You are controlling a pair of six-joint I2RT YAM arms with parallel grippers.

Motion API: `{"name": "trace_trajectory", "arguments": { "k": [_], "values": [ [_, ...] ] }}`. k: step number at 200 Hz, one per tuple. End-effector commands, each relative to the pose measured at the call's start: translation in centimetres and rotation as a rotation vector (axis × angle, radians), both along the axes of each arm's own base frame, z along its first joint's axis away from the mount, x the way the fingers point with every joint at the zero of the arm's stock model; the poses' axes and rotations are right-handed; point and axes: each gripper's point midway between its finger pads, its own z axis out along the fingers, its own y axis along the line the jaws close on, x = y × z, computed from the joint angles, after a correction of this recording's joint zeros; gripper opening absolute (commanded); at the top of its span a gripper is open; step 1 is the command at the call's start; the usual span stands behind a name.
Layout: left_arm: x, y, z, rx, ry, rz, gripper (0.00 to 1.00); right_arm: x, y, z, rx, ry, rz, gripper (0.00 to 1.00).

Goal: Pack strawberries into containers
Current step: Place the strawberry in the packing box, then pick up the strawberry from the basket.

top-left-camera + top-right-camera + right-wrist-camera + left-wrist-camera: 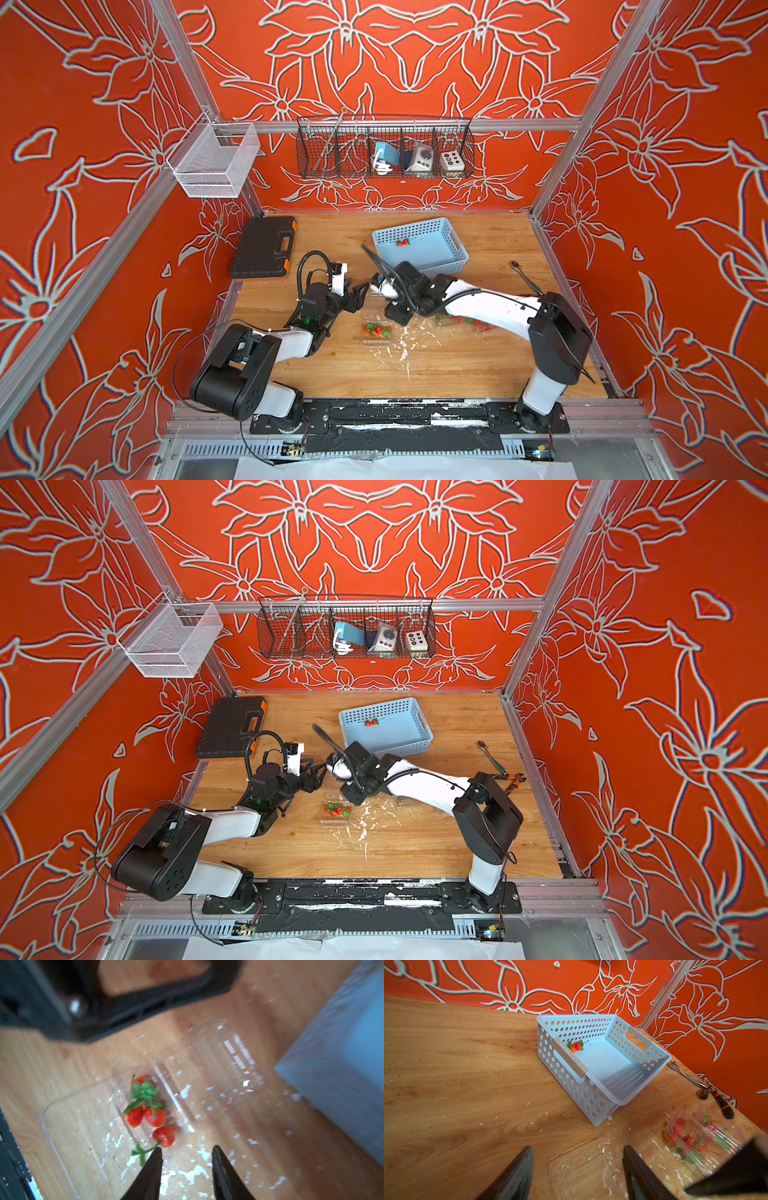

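The open clear container (68,1132) holds several strawberries (154,1116); the blue basket (571,1086) two.

Wooden tabletop (415,370), flecked with white scraps (402,353) near its middle. A closed black tool case (264,247) with orange latches (294,225) lies at the far left corner; a light-blue perforated basket (419,227) stands toward the back. Near the right edge a wrench (524,276) lies by orange-handled pliers (514,780) (contact cannot be told). A black wire rack (316,153) on the back rail (519,124) holds a blue device (384,154), a grey device (419,160) and a button box (451,160); a white mesh basket (214,160) hangs left.
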Motion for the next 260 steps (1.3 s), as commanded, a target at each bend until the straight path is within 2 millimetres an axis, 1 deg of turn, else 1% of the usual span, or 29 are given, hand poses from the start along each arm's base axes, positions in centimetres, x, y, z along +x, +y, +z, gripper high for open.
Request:
{"name": "trace_trajectory", "arguments": {
  "k": [1,16,37,38,39,56,84,109,139,164,182,204,260],
  "values": [
    [0.1,-0.3,1.2,-0.008,-0.039,-0.008,0.67,5.5,-2.1,4.1,0.052,-0.094,-0.134,0.43],
    [0.2,-0.3,1.2,-0.009,-0.039,-0.009,0.67,9.0,-3.4,4.0,0.040,-0.104,-0.208,0.44],
    [0.1,-0.4,1.1,-0.009,-0.036,-0.013,0.67,13.7,-4.8,2.8,0.031,-0.096,-0.294,0.44],
    [0.1,-0.4,1.1,-0.010,-0.036,-0.013,0.67,14.2,-5.0,2.7,0.033,-0.094,-0.303,0.44],
    [0.1,-0.4,1.1,-0.009,-0.036,-0.014,0.67,14.2,-5.0,2.7,0.033,-0.094,-0.303,0.44],
    [0.1,-0.4,1.1,-0.008,-0.035,-0.015,0.67,17.9,-5.8,1.7,0.052,-0.079,-0.364,0.44],
    [0.2,-0.5,1.1,-0.006,-0.034,-0.017,0.67,22.7,-6.5,-0.1,0.092,-0.039,-0.447,0.44],
    [0.2,-0.5,1.1,-0.005,-0.035,-0.018,0.67,25.6,-6.9,-1.8,0.153,0.003,-0.541,0.43],
    [0.3,-0.5,1.0,-0.004,-0.032,-0.016,0.67,27.7,-6.7,-3.2,0.260,0.049,-0.651,0.42],
    [0.3,-0.5,1.0,-0.003,-0.034,-0.017,0.67,29.0,-6.5,-4.2,0.346,0.089,-0.721,0.41],
    [0.3,-0.4,1.0,-0.003,-0.033,-0.015,0.67,29.8,-6.7,-5.1,0.403,0.123,-0.769,0.40],
    [0.3,-0.4,1.0,-0.002,-0.033,-0.016,0.67,30.3,-6.9,-6.0,0.447,0.152,-0.817,0.38],
    [0.3,-0.4,1.0,-0.002,-0.033,-0.015,0.67,31.3,-7.2,-6.8,0.483,0.147,-0.874,0.38]
  ]
}}
